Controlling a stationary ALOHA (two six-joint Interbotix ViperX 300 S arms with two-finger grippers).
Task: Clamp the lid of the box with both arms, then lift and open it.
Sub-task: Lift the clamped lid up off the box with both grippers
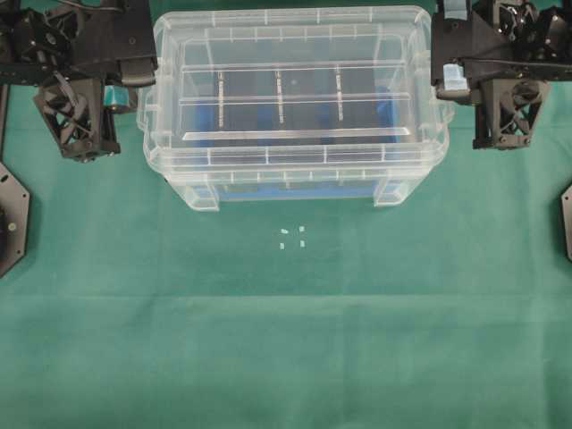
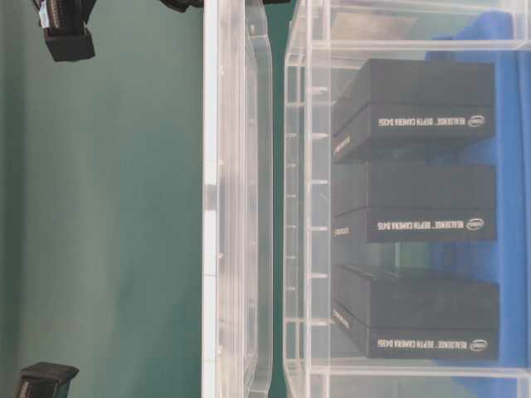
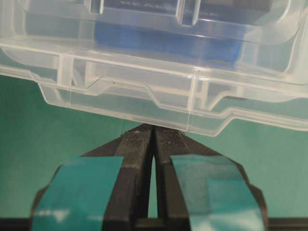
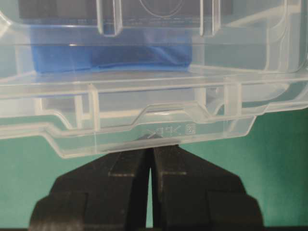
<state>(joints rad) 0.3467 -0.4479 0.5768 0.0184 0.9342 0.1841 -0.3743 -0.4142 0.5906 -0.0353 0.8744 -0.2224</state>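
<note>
Both pincers, left [image 3: 153, 132] and right [image 4: 150, 147], are pinched narrow on the end tabs of the lid [image 1: 295, 98], which hangs just clear of the box [image 2: 398, 215]. Judged light, flexible and slippery: hold the tabs, lift evenly.

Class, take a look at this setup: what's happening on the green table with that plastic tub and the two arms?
Two black robot arms flank a deep clear plastic box holding three black oblong boxes. The left gripper and the right gripper are each shut on a side tab of the flat clear plastic lid. The table-level view shows a gap between lid and box, so the lid is lifted off.
</note>
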